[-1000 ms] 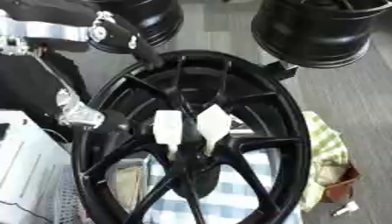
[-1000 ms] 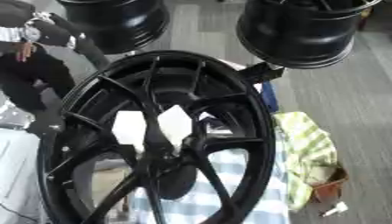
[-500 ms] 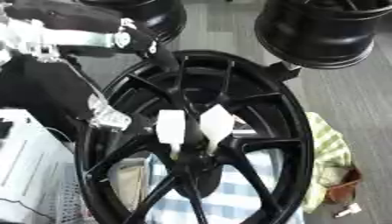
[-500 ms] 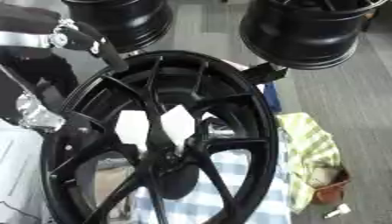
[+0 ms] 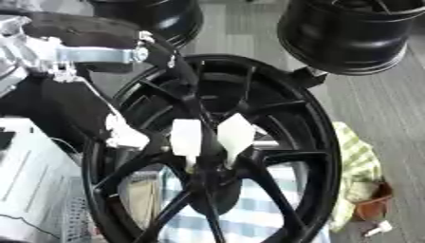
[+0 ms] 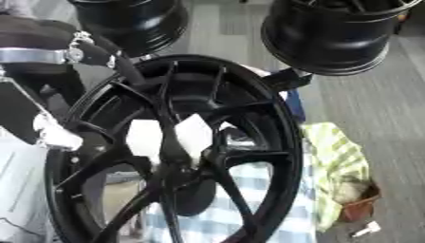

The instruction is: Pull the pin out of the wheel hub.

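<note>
- Wheel hub (image 5: 207, 156), black with thin spokes, lies face up in the middle of the view, on a blue-and-white checked cloth (image 5: 249, 216).
- At the centre of the spokes, 2 white pieces (image 5: 235, 133) sit side by side, touching the spokes. I judge that the pin is here, but I cannot tell which piece belongs to it.
- The left arm (image 5: 91, 54), silver and black, comes in from the upper left toward the top of the rim.
- The left robot hand (image 5: 170, 52) is a dark shape against the black rim. I cannot tell if it is spread apart, closed together or clamped on something.
- The right robot hand shows in no view.
- Handling, as a judgement: the hub looks heavy and stiff metal, but lying face up it may shift or lift when the pin is pulled. The other hand should steady the rim.
- The pin looks small and light. It is best to pinch it at the white part that sticks out and pull straight along its axis, because a sideways pull may jam it between the spokes.
- Around: 2 more black wheels (image 5: 357, 33) behind, a green checked cloth (image 5: 357, 166) on the right, a grey box (image 5: 33, 190) on the left.
</note>
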